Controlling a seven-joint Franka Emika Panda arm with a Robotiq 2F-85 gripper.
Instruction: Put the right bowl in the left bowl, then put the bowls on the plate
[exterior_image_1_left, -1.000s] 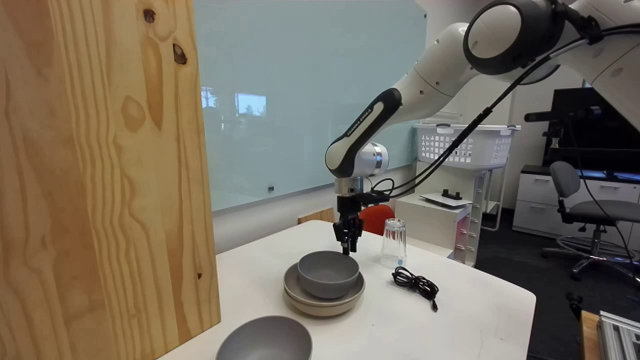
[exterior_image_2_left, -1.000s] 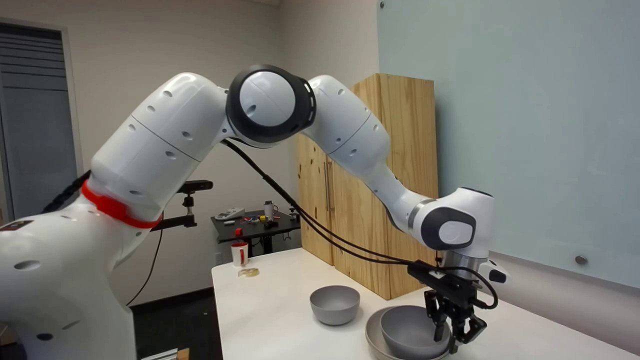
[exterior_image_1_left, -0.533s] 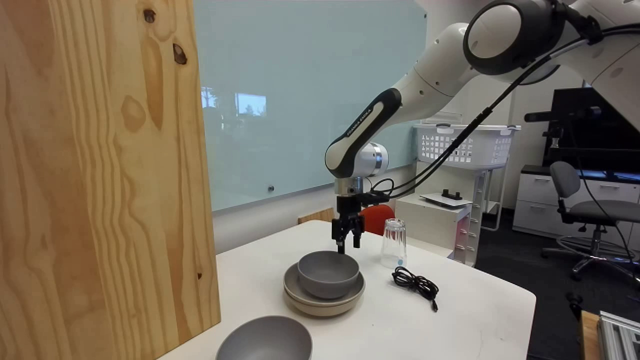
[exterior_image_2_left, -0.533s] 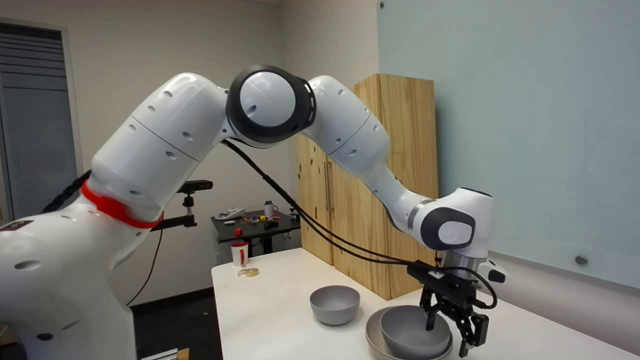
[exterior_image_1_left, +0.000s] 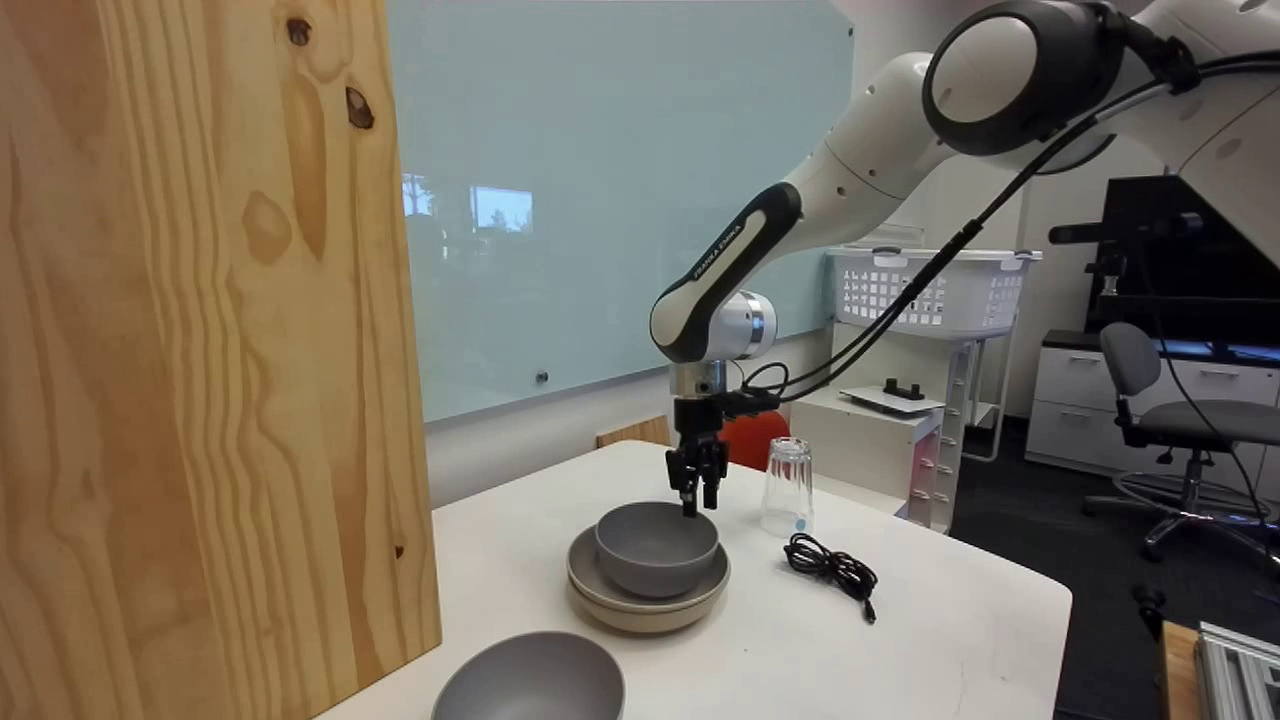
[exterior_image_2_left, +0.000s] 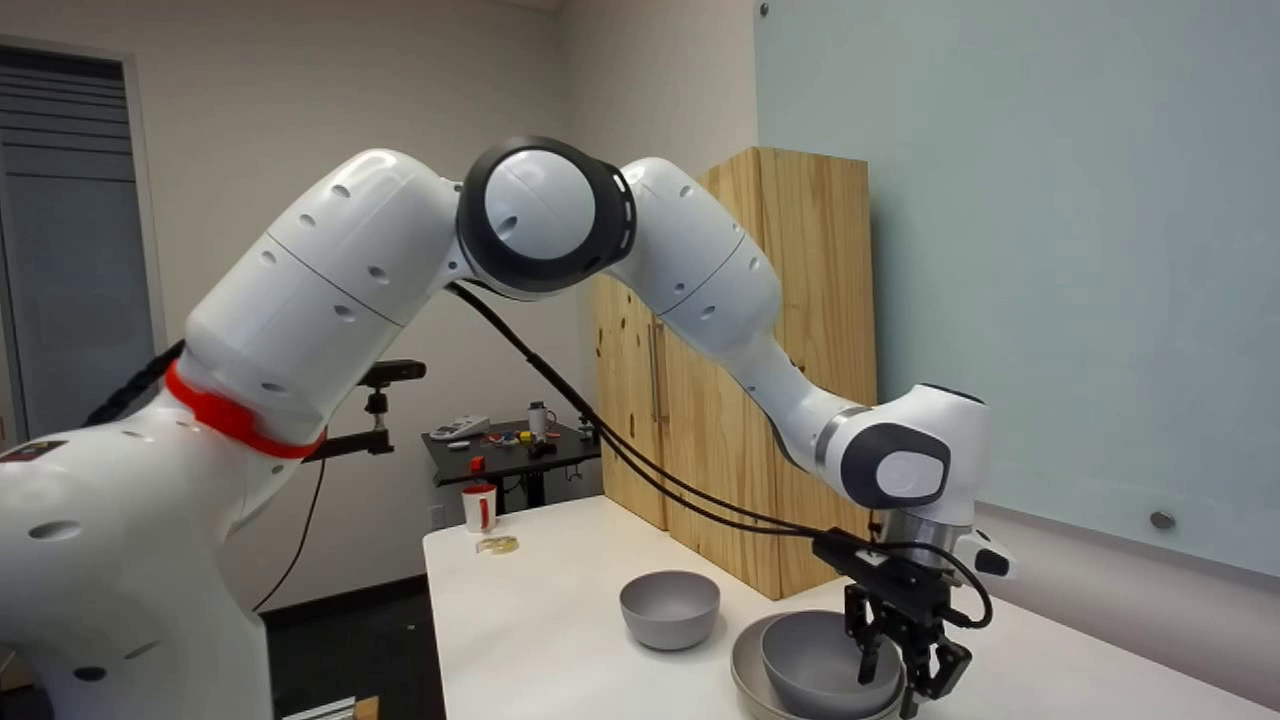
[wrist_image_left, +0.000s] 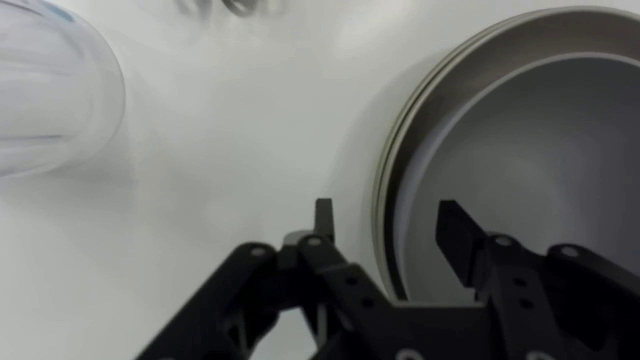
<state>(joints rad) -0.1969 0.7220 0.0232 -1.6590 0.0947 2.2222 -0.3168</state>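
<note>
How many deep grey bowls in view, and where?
2. One grey bowl sits inside the tan dish; the other grey bowl stands directly on the table near the wooden cabinet. Any bowl nested underneath either would be hidden.

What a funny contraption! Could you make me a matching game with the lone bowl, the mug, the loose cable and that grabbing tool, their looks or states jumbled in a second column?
1. Lone bowl
2. Mug
3. Loose cable
4. Tool

A. Black, bundled in loops
B. Open, at the stacked bowl
C. White and red
D. Grey, off the plate

Pairs: 1-D; 2-C; 3-A; 4-B
</note>
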